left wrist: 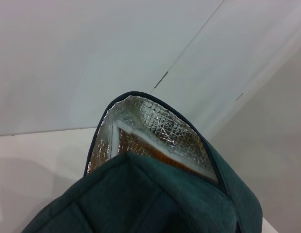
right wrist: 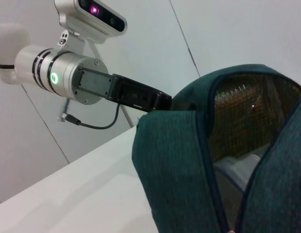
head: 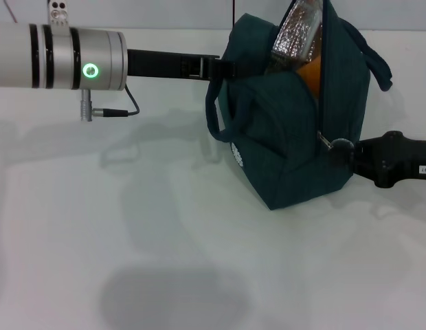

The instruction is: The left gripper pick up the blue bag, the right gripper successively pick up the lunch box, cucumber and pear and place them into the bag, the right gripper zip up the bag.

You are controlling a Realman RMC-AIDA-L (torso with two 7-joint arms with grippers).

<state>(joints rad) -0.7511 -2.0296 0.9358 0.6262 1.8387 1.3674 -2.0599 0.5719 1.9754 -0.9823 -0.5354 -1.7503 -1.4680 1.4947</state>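
We see the dark teal fabric bag (head: 288,137) with silver foil lining right of centre on the white worktop (head: 130,240). Our left pincer (head: 223,67) grips its side; our right pincer (head: 342,152) pinches its zipper pull (head: 328,143). The small white logo is unreadable.

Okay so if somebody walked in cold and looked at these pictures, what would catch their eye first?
First, the dark teal bag standing on the white table, its top gaping to show silver foil lining and something orange inside. Next, the left tool reaching in from the left to grip the bag's upper edge. Then the right tool at the zipper pull, low on the bag's right side.
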